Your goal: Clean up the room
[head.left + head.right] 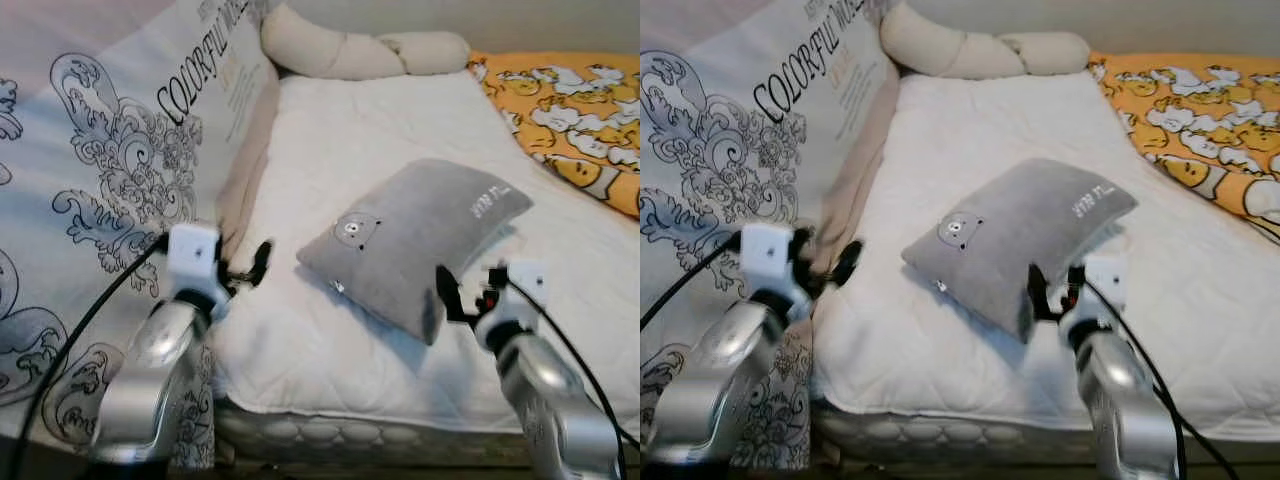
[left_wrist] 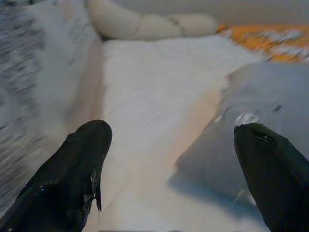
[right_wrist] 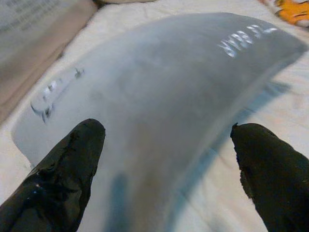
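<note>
Right hand (image 3: 166, 169), fingers spread, reaches the soft grey rectangular pillow (image 1: 420, 240) on the white quilted bed (image 1: 300, 340); left hand (image 2: 169, 179) open alongside; next, close on its near edge.

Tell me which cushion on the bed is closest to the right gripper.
The grey pillow with the small bear face, lying just ahead of the right gripper. The long cream bolster sits far off at the head of the bed.

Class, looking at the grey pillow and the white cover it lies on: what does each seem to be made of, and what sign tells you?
Grey pillow: seemingly soft plush or velour fabric, matte, with a small stitched bear face and pale lettering; it sags at the edges. White mattress cover: probably quilted cotton-like cloth, matte, judging by its faint stitched diamond lines.
</note>
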### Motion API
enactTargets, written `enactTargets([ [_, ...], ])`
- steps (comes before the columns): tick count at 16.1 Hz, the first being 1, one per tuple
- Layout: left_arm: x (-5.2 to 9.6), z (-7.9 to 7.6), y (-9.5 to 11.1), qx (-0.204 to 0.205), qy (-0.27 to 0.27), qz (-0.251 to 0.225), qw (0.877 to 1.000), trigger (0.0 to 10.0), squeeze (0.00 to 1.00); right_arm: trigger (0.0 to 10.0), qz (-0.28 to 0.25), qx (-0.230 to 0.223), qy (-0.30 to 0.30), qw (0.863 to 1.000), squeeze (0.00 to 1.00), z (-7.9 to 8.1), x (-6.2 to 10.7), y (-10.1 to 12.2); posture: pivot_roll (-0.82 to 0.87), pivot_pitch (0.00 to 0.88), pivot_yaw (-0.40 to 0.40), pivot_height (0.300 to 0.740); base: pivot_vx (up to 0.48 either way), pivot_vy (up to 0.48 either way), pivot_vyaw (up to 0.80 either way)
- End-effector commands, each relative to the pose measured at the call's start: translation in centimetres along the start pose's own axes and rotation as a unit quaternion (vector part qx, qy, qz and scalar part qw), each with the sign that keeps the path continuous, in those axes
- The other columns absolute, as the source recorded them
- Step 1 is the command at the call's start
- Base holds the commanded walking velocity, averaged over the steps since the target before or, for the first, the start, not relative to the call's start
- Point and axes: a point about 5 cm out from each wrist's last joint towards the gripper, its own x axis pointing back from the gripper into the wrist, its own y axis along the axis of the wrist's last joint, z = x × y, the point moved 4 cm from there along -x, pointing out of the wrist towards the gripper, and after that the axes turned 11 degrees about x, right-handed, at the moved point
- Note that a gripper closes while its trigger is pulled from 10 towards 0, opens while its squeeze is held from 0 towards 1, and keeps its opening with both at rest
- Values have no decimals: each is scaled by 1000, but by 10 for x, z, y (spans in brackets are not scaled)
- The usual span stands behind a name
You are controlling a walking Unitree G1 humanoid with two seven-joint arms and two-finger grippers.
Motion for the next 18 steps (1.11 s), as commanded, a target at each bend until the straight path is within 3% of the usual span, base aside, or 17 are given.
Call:
enactTargets([
  [1, -12, 1, 6, 9, -21, -3, 1000, 10000, 1000, 10000, 4, -34, -2, 999, 1000, -8, -7, 1, 18, 0, 35, 740, 0, 0, 0],
  [4, -51, 0, -4, 66, -43, 43, 996, 10000, 1000, 10000, 6, -86, -19, 996, 1000, -28, -26, 2, -21, 0, 49, 740, 0, 0, 0],
  [6, -64, -2, -9, 76, -46, 60, 994, 10000, 1000, 10000, 11, -76, 0, 997, 1000, -31, -29, 3, -39, 0, 57, 740, 0, 0, 0],
  [8, -67, -5, -6, 70, -54, 55, 995, 10000, 1000, 10000, -15, -27, 86, 996, 1000, -15, -21, 18, -50, 0, 62, 740, 0, 0, 0],
  [10, -65, -3, -16, 64, -56, 68, 994, 10000, 1000, 10000, -22, 20, 145, 989, 1000, 3, -17, 21, -55, 0, 60, 740, 0, 0, 0],
  [11, -65, -2, -21, 65, -55, 73, 994, 10000, 1000, 10000, -33, 58, 173, 983, 1000, 16, -18, 25, -59, 0, 63, 740, 0, 0, 0],
  [12, -63, 5, -22, 59, -40, 73, 995, 10000, 1000, 10000, -43, 130, 225, 965, 1000, 43, -20, 30, -65, 0, 64, 740, 0, 0, 0],
  [13, -60, 10, -23, 52, -32, 76, 995, 10000, 1000, 10000, -37, 179, 245, 952, 1000, 56, -24, 28, -65, 0, 65, 740, 0, 0, 0],
  [15, -55, 20, -24, 25, -25, 84, 996, 10000, 1000, 10000, -10, 271, 269, 924, 1000, 75, -39, 20, -61, 0, 63, 740, 0, 0, 0],
  [17, -49, 28, -24, 3, -23, 92, 995, 10000, 1000, 10000, 14, 373, 267, 888, 1000, 84, -55, 10, -49, 0, 57, 740, 0, 0, 0],
  [18, -43, 33, -24, -21, -31, 106, 994, 10000, 1000, 10000, 34, 458, 259, 850, 161, 89, -67, 1, -38, 0, 51, 740, 0, 0, 0],
])
